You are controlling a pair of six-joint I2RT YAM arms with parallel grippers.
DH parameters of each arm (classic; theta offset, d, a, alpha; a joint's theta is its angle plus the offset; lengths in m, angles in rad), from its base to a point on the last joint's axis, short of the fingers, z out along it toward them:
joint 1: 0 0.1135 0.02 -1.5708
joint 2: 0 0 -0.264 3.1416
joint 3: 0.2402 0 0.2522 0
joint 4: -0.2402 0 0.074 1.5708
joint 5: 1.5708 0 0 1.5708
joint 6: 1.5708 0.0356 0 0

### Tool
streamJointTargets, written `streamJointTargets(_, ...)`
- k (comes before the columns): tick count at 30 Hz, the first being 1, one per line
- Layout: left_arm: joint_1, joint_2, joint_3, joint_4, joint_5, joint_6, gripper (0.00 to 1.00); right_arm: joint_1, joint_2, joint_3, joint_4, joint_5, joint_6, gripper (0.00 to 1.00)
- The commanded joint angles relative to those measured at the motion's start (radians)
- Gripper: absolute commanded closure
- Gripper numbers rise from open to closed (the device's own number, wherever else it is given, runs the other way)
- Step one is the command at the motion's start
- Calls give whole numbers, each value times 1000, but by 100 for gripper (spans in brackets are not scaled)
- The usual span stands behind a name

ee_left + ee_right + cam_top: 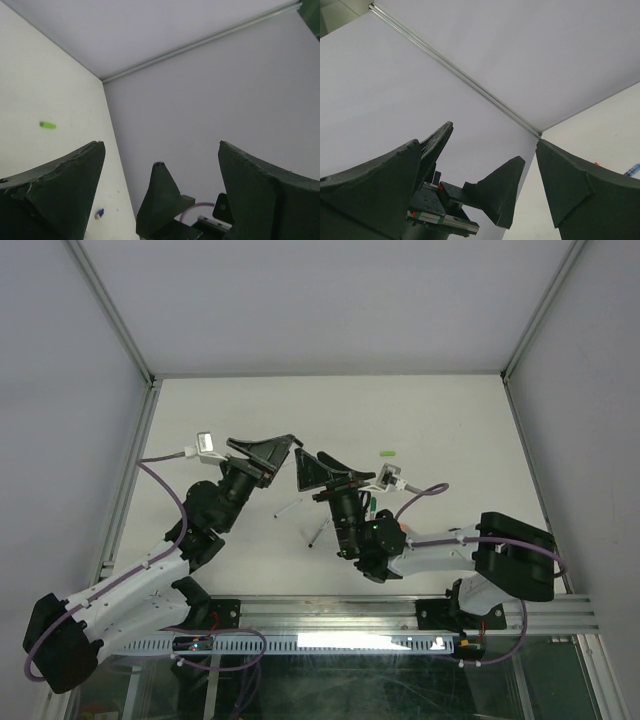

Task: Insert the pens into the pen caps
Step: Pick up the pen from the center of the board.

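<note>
Both grippers hang above the middle of the table, tips close together, empty. My left gripper (pixel 268 455) (pixel 160 145) is open with nothing between its fingers. My right gripper (pixel 325 472) (pixel 477 145) is open too, facing the left one. Under them lie two thin white pens (pixel 288 507) (pixel 320 530), partly hidden by the right arm. A light green pen cap (pixel 388 452) (pixel 48 125) lies alone further back on the right. A dark green cap (pixel 370 505) peeks out beside the right wrist. A small blue piece (pixel 99 213) shows on the table in the left wrist view.
White walls with metal corner posts (pixel 528 335) enclose the white table (pixel 450 420) on three sides. A blue pen end (pixel 632 170) and an orange speck (pixel 596 163) show at the right wrist view's edge. The arms' base rail (pixel 330 615) runs along the near edge.
</note>
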Motion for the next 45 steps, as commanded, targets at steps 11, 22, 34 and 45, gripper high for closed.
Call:
streamJointTargets(11, -302, 75, -52, 163, -201, 85, 1, 82, -248, -203, 109, 42, -37, 0)
streamJointTargets(22, -295, 96, 152, -317, -243, 224, 1, 113, -635, -141, -804, 255, -128, 0)
streamJointTargets(34, -128, 213, 301, -655, -38, 438, 1, 32, -663, 135, -2590, 122, 1006, 0)
streamJointTargets(45, -102, 357, 380, -813, 44, 577, 2, -464, -590, 77, -2197, -513, 374, 0)
